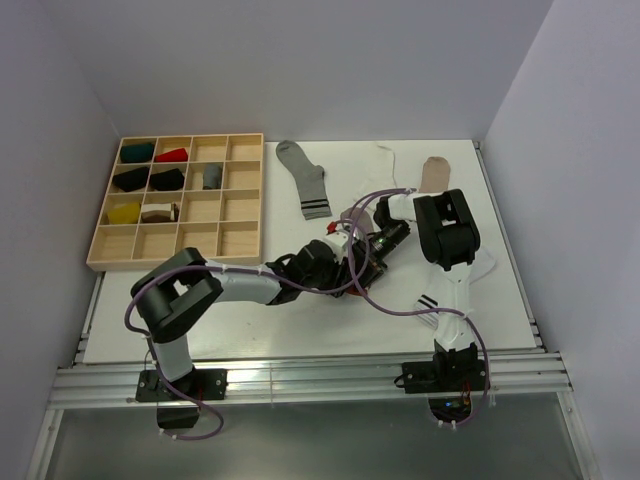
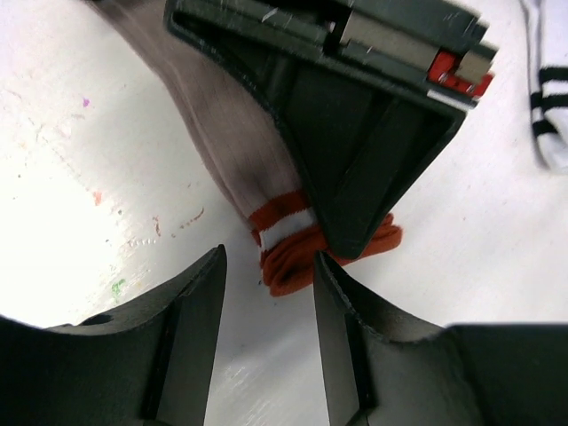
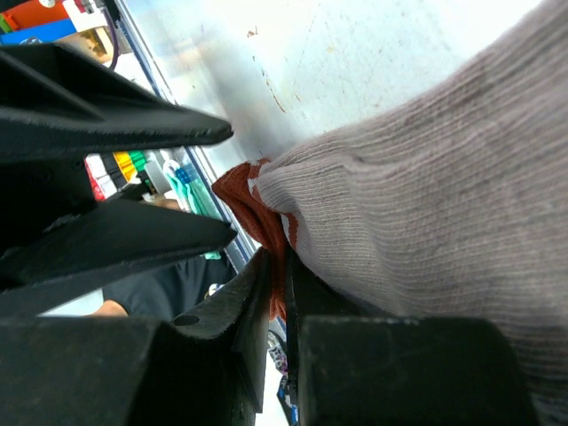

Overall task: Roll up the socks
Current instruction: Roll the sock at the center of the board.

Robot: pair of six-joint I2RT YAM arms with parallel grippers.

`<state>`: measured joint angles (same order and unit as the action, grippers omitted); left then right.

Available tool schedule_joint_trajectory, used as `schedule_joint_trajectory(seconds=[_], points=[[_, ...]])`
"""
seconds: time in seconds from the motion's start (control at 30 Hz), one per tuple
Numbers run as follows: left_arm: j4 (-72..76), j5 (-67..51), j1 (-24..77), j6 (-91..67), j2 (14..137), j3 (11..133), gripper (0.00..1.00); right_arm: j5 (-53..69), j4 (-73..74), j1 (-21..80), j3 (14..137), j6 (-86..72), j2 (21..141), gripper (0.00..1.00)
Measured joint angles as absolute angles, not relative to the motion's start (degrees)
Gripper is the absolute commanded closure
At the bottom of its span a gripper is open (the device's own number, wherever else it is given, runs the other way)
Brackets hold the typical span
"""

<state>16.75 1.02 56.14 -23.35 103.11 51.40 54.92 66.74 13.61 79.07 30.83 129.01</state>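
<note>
Right gripper (image 3: 280,275) is clamped shut on the red-and-white cuff end of the taupe sock (image 2: 222,115), mid-table. The sock is seen lying stretched out, with no roll formed yet. Left gripper (image 2: 268,257) is held open just beside that cuff, nothing gripped. Progress on this sock is judged early: all the rolling is left. Grey striped sock (image 1: 303,178), plain white sock (image 1: 388,160) and white black-striped sock (image 2: 548,133) are seen loose on the table (image 1: 200,320), unrolled. Several bundled socks are seen in the wooden tray (image 1: 100,255), so part of the batch looks done.
</note>
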Motion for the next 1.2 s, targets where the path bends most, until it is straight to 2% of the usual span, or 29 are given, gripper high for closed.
schedule_joint_trajectory(seconds=[0.53,0.93,1.07,1.2], points=[[18.70,-10.81,51.66,-21.54,104.77,50.24,0.53,54.92,66.81,13.61,79.07,30.92,129.01,0.92],[22.33,-12.82,51.66,-21.67,105.78,50.19,0.54,54.94,66.85,13.56,79.07,30.96,129.01,0.92],[22.50,-14.11,51.66,-21.02,106.87,50.61,0.60,54.94,66.87,13.54,79.09,30.98,129.01,0.92],[22.39,-14.87,51.66,-20.51,107.83,51.51,0.76,54.94,66.87,13.43,79.09,30.96,129.01,0.92]])
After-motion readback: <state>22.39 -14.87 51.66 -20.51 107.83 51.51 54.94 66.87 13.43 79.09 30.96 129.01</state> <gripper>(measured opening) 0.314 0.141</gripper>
